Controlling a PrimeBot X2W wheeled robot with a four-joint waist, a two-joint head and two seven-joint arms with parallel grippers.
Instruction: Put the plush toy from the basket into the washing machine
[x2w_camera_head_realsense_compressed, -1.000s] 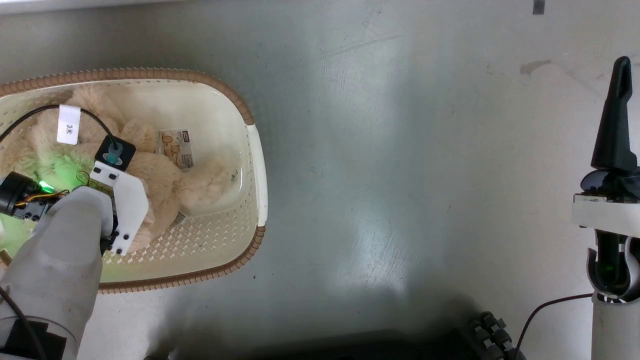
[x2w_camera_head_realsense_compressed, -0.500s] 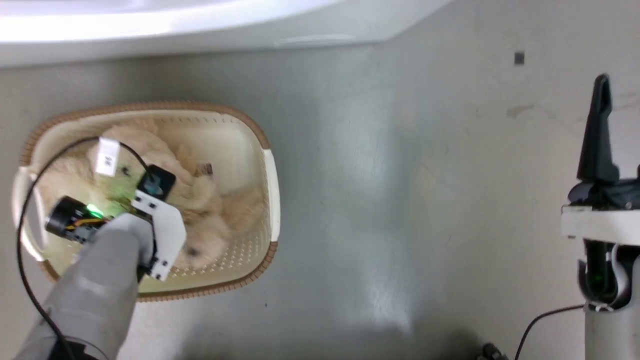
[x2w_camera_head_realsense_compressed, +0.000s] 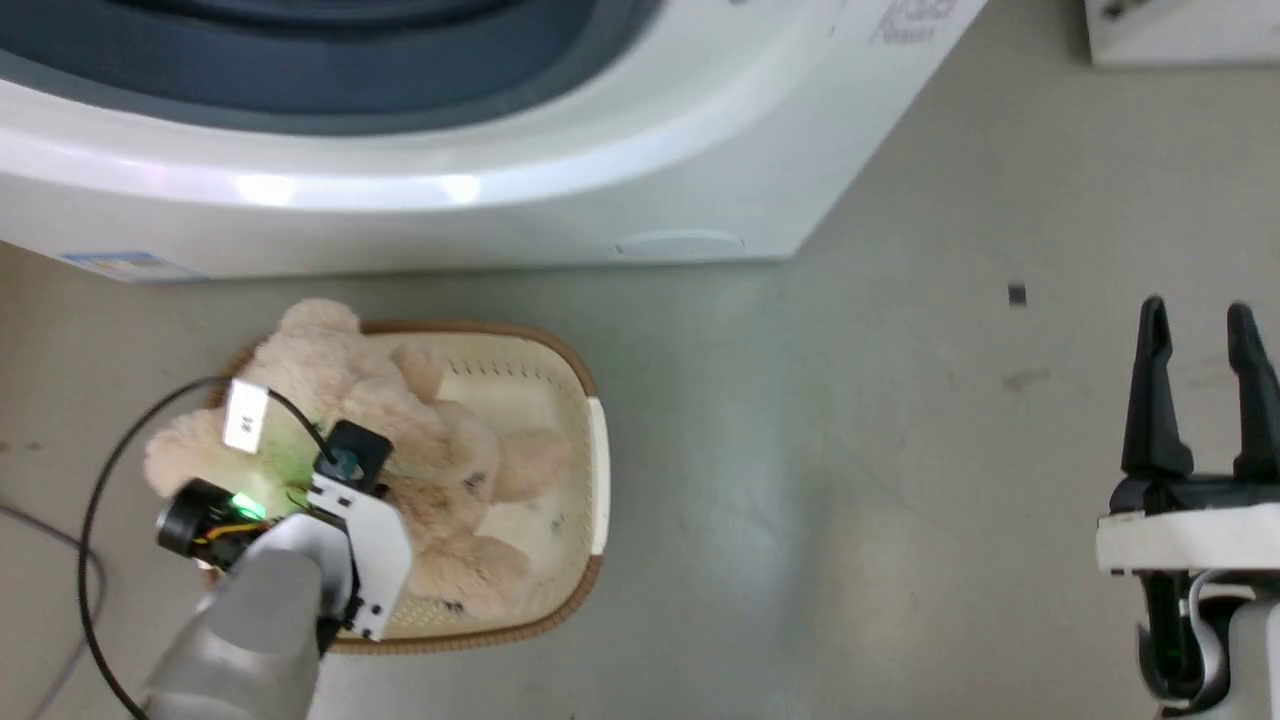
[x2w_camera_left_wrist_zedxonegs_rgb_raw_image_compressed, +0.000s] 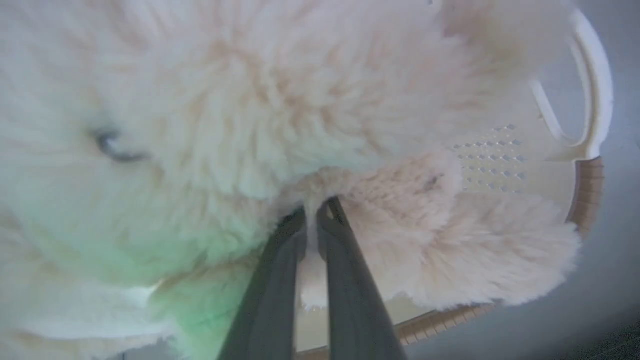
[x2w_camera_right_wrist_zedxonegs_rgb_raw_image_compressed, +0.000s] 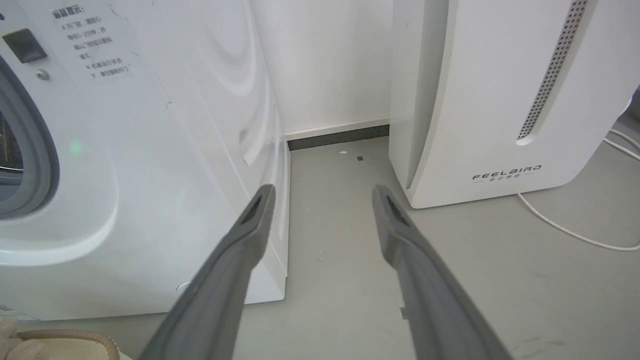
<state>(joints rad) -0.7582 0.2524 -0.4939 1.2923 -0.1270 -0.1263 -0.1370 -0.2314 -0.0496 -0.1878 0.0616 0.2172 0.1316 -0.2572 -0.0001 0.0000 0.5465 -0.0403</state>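
The left pincer (x2w_camera_left_wrist_zedxonegs_rgb_raw_image_compressed: 313, 216) is pinched on a fur fold of the plush toy (x2w_camera_head_realsense_compressed: 420, 480), seen in the basket (x2w_camera_head_realsense_compressed: 597, 470) at lower left. The right pincer (x2w_camera_head_realsense_compressed: 1197, 325) is spread at lower right, with the washing machine (x2w_camera_head_realsense_compressed: 560, 190) along the top.

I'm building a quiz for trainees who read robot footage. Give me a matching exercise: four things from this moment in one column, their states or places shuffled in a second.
1. left gripper
2. right gripper
3. basket
4. washing machine

a. on the floor, brown-rimmed
b. open, empty
c. white, beyond the basket
d. shut on plush toy

Pairs: 1-d, 2-b, 3-a, 4-c
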